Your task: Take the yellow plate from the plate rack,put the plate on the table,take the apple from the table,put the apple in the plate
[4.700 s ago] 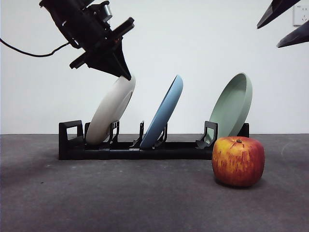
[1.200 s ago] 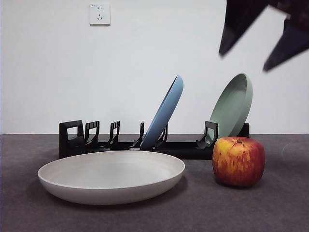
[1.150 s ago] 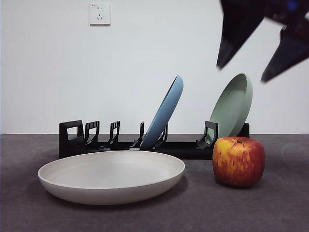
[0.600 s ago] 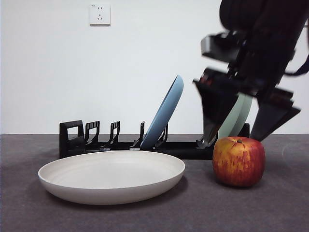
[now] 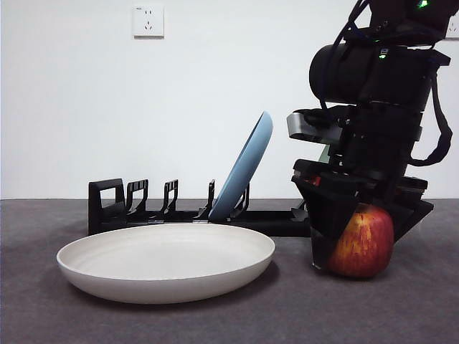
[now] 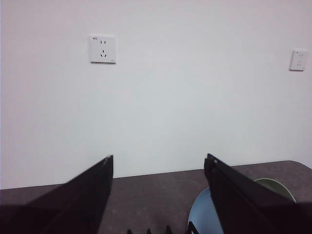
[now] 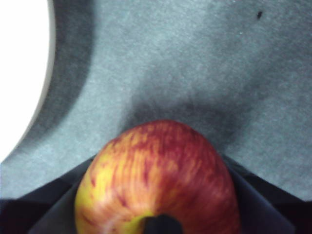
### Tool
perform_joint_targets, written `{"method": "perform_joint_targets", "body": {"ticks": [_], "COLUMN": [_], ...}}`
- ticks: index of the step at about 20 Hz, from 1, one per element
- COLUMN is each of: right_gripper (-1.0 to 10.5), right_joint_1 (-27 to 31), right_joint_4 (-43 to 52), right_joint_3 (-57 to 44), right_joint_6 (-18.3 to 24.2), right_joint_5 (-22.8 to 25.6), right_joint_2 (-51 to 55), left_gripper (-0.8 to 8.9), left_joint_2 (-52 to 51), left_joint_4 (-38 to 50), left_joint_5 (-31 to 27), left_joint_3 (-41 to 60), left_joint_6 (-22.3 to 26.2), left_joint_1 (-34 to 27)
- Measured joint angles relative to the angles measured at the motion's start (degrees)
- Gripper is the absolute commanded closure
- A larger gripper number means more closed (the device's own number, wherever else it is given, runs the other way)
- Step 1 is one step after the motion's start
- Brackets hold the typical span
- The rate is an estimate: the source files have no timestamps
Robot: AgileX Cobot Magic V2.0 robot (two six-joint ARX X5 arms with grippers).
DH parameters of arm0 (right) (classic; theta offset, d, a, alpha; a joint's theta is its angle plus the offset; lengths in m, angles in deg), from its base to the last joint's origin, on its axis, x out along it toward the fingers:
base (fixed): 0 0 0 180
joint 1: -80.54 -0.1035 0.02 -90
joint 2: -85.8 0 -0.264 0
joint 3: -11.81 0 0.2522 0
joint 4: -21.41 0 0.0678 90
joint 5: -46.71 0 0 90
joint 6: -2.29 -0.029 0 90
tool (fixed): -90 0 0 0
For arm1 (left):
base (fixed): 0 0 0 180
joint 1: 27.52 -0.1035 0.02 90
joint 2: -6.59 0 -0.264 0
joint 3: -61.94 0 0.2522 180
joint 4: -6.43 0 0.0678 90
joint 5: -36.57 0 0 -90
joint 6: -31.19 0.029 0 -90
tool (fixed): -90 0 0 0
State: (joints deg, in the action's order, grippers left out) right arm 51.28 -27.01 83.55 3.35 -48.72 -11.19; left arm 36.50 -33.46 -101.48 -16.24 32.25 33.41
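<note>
From my remote station, left to right: the yellow plate [image 5: 166, 262] lies flat on the worktop [image 5: 215, 322] before the plate rack [image 5: 193, 215]. My right tool [image 5: 362, 247] straddles the apple [image 5: 364, 244], jaws spread on either flank; whether they grip it I cannot tell. My left tool [image 6: 158, 195] hangs aloft, released and empty.

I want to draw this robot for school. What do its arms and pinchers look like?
The right arm is chunky and black, with a round barrel part, a silvery-grey block, black cables looping down its side and a tiny green light on top. Each gripper has two flat black jaws that taper to points, like wedges: right gripper, left gripper.
</note>
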Motion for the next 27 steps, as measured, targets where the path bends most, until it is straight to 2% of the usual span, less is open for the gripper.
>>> {"method": "perform_joint_targets", "body": {"ticks": [8, 12, 15, 21, 27], "right_gripper": [9.6, 9.6, 9.6, 9.6, 9.6], "right_joint_1": [-0.13, -2.64, -6.58, -14.29, -17.44], "right_joint_4": [-2.97, -6.45, -7.02, -6.84, -4.72], "right_joint_3": [0.70, 9.05, 15.80, 24.94, 26.27], "right_joint_6": [-0.33, -1.07, -1.25, -1.53, -1.70], "right_joint_5": [1.07, 1.03, 1.01, 0.96, 1.09], "right_joint_2": [3.56, 9.62, 9.53, 1.81, -9.97], "left_gripper": [5.00, 5.00, 5.00, 5.00, 5.00], "left_joint_2": [0.00, 0.02, 0.00, 0.02, 0.02], "left_joint_4": [-1.29, -2.54, -2.78, -4.11, -5.66], "left_joint_5": [0.02, 0.20, 0.20, 0.44, 0.44], "left_joint_3": [0.00, 0.00, 0.00, 0.00, 0.00], "left_joint_6": [0.02, 0.00, 0.00, 0.00, 0.00], "left_joint_1": [0.00, 0.00, 0.00, 0.00, 0.00]}}
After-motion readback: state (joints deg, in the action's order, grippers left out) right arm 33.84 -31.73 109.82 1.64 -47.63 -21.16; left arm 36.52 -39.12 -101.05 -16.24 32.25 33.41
